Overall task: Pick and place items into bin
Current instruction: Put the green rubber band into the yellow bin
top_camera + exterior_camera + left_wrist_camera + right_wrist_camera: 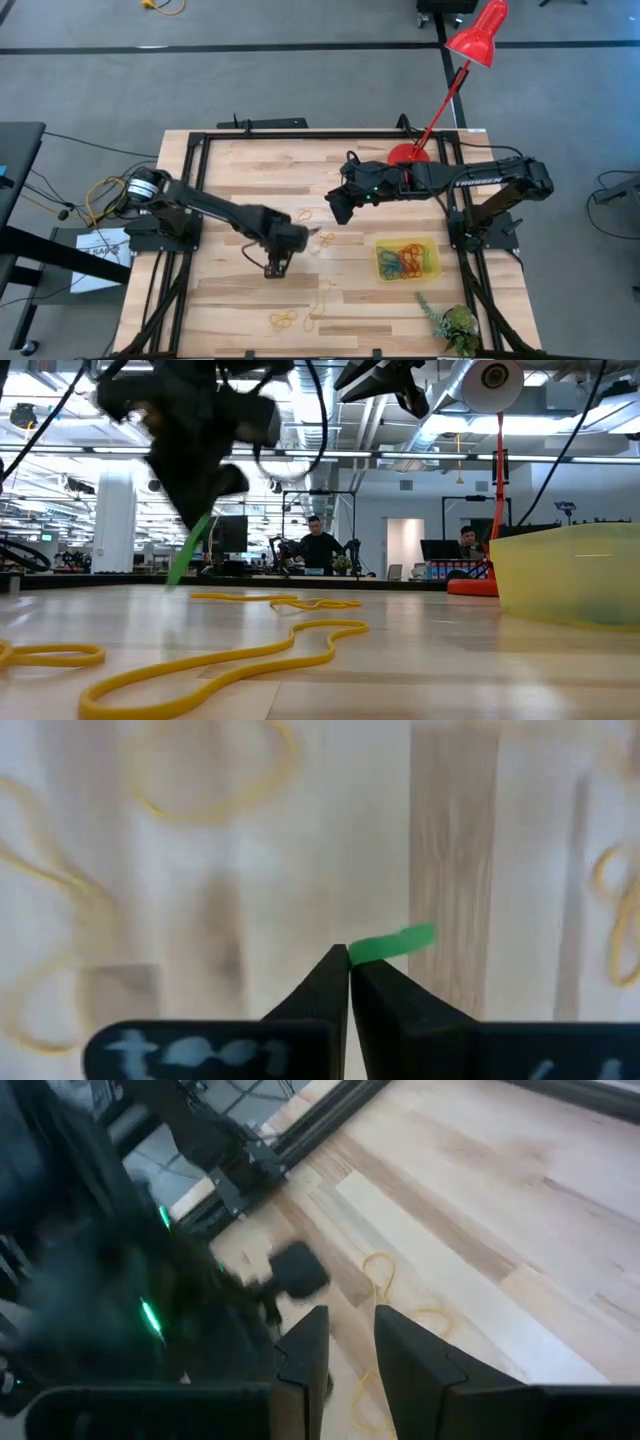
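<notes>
Left gripper [349, 966] pinching a green band [392, 944] tight above the table [230, 300]. Right gripper [347, 1342] hovering near the bin [407, 258], fingers slightly apart, holding nothing.

Left gripper [349, 970] pinched together on a green rubber band [392, 944], with the 2 dark fingers [318, 990] meeting at their tips. Green strip poking out sideways from the pinch point, above pale wooden table [450, 840]. Blurred yellow rubber bands [215, 780] lying as loops on the wood around it.
</notes>
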